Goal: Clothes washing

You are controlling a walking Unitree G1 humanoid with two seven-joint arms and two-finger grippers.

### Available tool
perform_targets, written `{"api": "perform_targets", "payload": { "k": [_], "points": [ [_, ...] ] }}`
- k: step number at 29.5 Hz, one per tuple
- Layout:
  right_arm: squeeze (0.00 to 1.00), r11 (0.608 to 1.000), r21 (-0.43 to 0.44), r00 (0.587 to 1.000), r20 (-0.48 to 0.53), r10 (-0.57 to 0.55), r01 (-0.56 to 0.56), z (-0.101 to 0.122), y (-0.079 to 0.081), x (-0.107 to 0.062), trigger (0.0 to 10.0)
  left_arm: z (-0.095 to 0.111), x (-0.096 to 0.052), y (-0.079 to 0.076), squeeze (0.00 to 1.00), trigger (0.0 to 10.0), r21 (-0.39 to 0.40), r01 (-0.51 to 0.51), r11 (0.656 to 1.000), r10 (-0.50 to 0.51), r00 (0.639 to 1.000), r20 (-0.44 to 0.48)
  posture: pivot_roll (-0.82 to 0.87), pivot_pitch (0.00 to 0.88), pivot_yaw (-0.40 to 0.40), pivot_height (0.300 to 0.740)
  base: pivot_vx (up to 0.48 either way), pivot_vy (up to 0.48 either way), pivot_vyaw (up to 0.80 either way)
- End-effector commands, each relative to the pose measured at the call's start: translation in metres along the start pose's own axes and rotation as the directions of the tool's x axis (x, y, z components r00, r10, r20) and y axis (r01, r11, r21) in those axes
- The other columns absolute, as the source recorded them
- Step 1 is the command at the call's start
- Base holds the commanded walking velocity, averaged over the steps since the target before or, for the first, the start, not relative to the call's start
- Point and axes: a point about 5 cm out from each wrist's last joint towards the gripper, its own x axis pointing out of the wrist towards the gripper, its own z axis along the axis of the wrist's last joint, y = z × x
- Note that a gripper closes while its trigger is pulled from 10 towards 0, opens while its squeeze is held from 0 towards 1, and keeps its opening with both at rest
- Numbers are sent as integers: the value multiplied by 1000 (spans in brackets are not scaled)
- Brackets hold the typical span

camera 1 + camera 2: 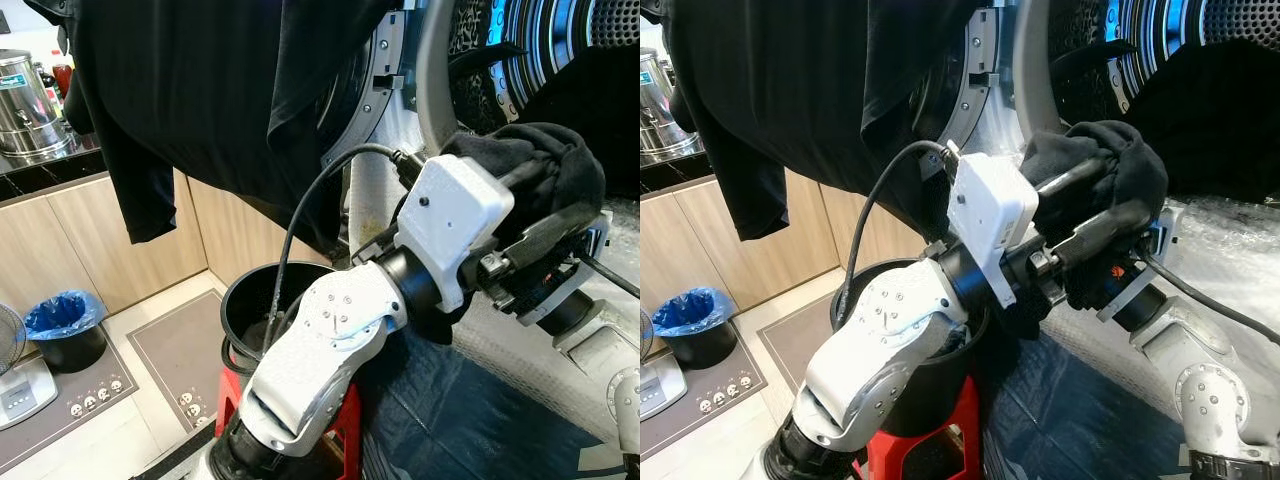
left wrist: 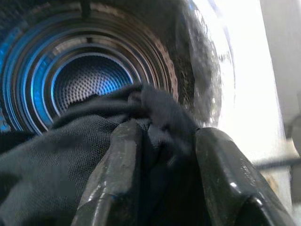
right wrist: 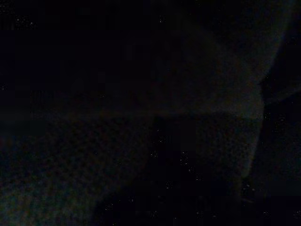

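Observation:
My left gripper (image 1: 1110, 195) reaches across to the washing machine's mouth and is shut on a bundle of black cloth (image 1: 1120, 160). In the left wrist view its two black fingers (image 2: 122, 169) pinch the dark fabric (image 2: 56, 150) in front of the blue-lit steel drum (image 2: 89, 80). The drum (image 1: 540, 40) opens at the upper right. A large black garment (image 1: 200, 90) hangs from above on the left, in front of the open door. My right arm (image 1: 1200, 380) comes up from the lower right, its wrist tucked under the bundle; the right wrist view is nearly black.
A black bucket (image 1: 245, 300) stands on a red stool (image 1: 348, 420) under my left arm. Dark blue sheeting (image 1: 470, 410) lies below the machine. A blue-lined bin (image 1: 62, 325), a scale (image 1: 20, 390) and wooden cabinets stand at the left, with a steel urn (image 1: 25, 105) on the counter.

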Motion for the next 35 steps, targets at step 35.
{"api": "perform_targets", "payload": {
  "k": [35],
  "points": [
    [0, 964, -178, 974, -146, 174, -199, 57, -24, -17, 0, -5, -100, 21, 1000, 10000, 157, -19, 988, 67, 949, -308, -13, 0, -49, 740, 0, 0, 0]
  ]
}}
